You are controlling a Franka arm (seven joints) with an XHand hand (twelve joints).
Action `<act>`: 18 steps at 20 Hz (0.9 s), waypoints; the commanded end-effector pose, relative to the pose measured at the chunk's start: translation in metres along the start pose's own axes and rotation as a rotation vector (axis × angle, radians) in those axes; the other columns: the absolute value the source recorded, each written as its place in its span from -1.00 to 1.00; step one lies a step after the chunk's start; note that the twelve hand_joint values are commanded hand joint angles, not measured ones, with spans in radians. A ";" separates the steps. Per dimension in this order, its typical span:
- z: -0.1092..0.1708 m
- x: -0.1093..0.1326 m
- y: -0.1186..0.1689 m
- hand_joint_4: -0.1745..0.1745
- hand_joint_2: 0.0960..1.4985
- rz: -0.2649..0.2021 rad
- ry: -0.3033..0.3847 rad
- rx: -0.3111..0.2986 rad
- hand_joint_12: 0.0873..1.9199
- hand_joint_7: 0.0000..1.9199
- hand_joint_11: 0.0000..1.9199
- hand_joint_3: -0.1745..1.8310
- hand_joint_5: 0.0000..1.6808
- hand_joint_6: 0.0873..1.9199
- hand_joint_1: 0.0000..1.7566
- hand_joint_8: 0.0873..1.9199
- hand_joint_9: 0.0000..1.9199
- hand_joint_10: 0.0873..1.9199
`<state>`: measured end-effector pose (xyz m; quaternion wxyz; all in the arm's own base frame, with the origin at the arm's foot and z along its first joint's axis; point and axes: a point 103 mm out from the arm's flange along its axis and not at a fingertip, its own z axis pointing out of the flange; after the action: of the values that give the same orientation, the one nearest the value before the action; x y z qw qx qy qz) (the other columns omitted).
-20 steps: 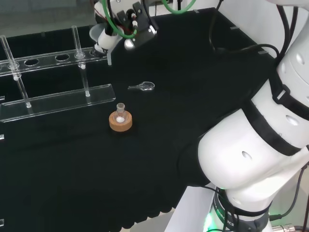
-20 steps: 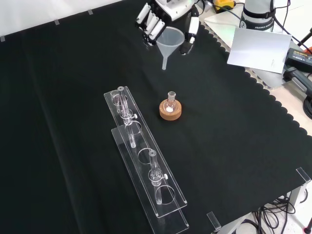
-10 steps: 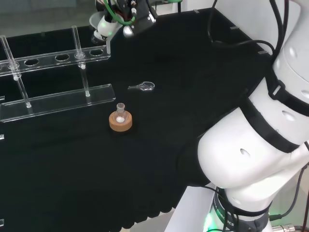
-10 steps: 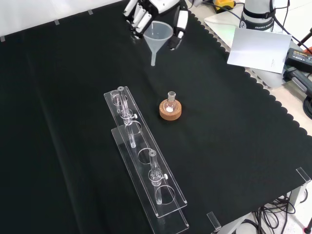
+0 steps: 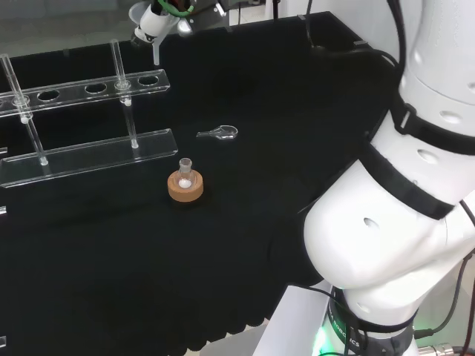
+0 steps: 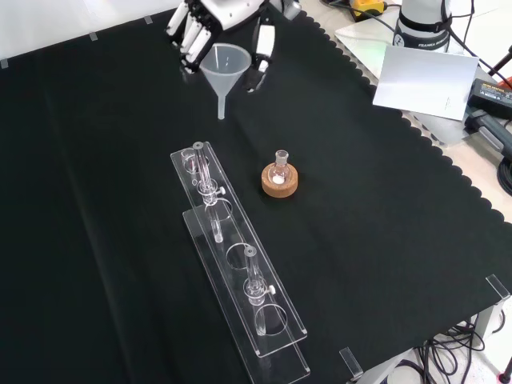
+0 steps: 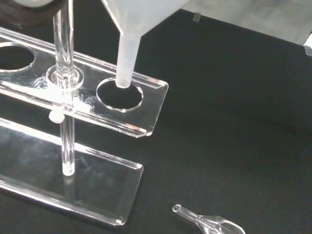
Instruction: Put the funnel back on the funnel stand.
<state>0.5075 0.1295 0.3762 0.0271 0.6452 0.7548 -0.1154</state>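
While the hand (image 6: 214,18) hangs above the far part of the desk (image 6: 384,208) in the front view, its fingers (image 6: 186,32) and thumb (image 6: 262,50) curl round the rim of the funnel (image 6: 223,68), so it grips the funnel in the air, cone up and spout pointing down. In that view the spout tip lies a little beyond the far end of the funnel stand (image 6: 240,272), a clear two-tiered rack with round holes and thin upright posts that runs from near the desk's middle toward its near edge. In the wrist view the spout (image 7: 126,61) hangs just above the end hole (image 7: 120,93) of the stand's upper plate, with its tip over the hole's edge and not yet inside it. In the head view the funnel (image 5: 151,24) is at the desk's far edge, above the right end of the stand (image 5: 82,93). A small flask (image 6: 281,166) holding something white stands upright in a cork ring (image 6: 282,181) beside the stand, near the desk's middle. A small clear glass piece (image 5: 219,133) lies flat on the cloth between the cork ring and the far edge.
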 end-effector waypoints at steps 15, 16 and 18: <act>0.055 0.004 0.073 0.19 0.01 -0.034 -0.001 0.052 0.27 -0.17 -0.39 -0.37 0.02 -0.32 -0.14 -0.34 0.33 -0.68; 0.057 0.005 0.074 0.19 0.00 -0.034 -0.001 0.050 0.27 -0.17 -0.39 -0.37 0.02 -0.31 -0.14 -0.34 0.33 -0.68; 0.058 0.003 0.074 0.19 0.00 -0.037 0.003 0.049 0.27 -0.17 -0.39 -0.37 0.02 -0.31 -0.13 -0.34 0.32 -0.67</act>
<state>0.5722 0.1321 0.3133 0.0079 0.6339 0.7616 -0.1343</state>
